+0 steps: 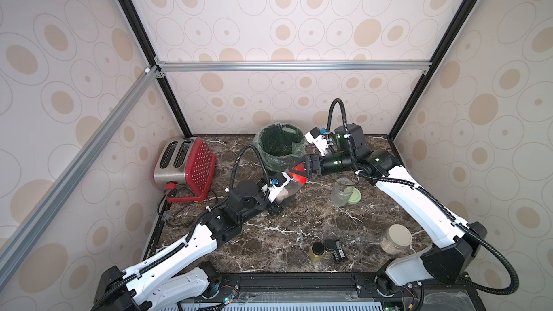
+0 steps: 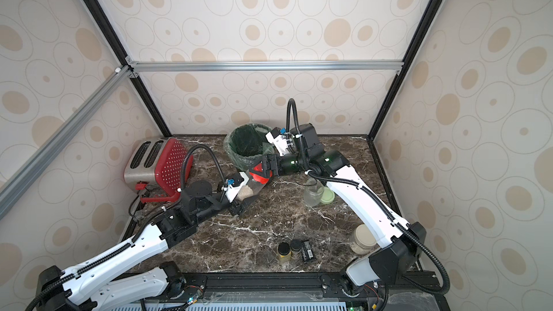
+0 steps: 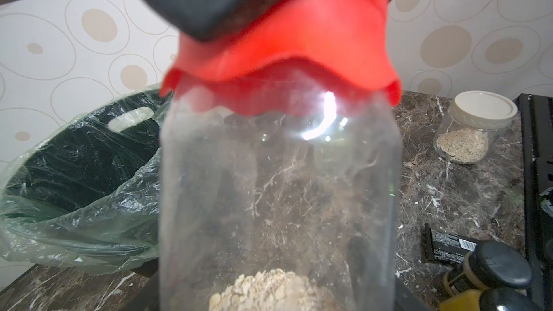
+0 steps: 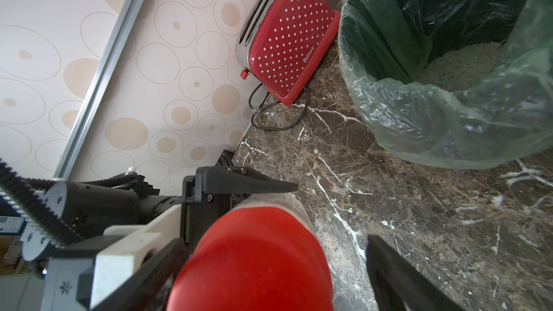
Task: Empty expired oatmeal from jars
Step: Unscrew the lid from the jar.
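- Now the left gripper (image 1: 281,198) is clamped on the jar (image 3: 278,189), holding it tilted
- Inside, the oatmeal (image 3: 269,288) sits heaped at the bottom end, back by the left jaws
- And the right gripper (image 1: 299,170) has its jaws apart, straddling the red lid (image 4: 254,264), a gap on one side
- Just beside the right jaws, the bin (image 4: 419,115) with oatmeal in it

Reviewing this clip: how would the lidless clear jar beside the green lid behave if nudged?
The lidless jar looks empty, so probably light and easily shoved. Its smooth clear wall may be slippery to grip. Standing upright on the hard counter, it looks taller than wide, so it might tip and then roll.
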Controlling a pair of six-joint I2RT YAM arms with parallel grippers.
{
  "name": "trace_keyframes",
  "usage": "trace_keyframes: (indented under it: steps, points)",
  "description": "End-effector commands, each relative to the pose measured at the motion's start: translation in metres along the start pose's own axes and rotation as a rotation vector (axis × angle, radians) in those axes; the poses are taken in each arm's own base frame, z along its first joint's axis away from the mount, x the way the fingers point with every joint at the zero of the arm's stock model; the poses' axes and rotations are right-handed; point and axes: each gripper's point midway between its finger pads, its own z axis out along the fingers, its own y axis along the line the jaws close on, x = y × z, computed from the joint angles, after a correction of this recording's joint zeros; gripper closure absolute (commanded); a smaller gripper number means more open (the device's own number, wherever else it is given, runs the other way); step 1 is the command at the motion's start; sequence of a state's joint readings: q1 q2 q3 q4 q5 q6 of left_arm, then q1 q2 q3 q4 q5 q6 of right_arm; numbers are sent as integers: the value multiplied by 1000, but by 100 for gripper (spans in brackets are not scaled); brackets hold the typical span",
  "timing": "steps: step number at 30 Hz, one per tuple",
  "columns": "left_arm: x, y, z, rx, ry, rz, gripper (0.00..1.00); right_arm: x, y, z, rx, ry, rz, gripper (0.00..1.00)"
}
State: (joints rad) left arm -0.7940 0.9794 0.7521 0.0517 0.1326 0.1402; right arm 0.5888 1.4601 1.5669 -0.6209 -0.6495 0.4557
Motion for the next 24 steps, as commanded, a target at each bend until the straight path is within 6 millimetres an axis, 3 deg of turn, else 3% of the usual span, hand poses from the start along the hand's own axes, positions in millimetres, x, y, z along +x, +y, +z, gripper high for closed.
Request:
trace_keyframes:
  steps: [1, 6, 10, 15, 20, 22, 24]
  points:
    - [-19, 0, -6, 0, -66, 34, 53, -4, 1, -1, 4, 4, -9, 16]
    - [-19, -1, -6, 8, -64, 31, 53, -8, 14, 0, -66, 11, -71, 43]
    - [-25, -2, -9, 16, -83, 18, 54, -6, 33, 0, -180, 34, -233, 50]
    - [-29, -5, -9, 40, -94, 6, 54, 10, 55, -4, -357, 75, -563, 56]
    - [-35, -6, -12, 45, -118, 4, 55, 16, 67, -15, -479, 62, -789, 45]
    - [-37, -4, -14, 35, -130, 5, 55, 12, 65, -16, -483, 63, -819, 33]
    - [-40, -2, -15, 22, -138, 4, 55, 3, 60, -15, -453, 72, -791, 14]
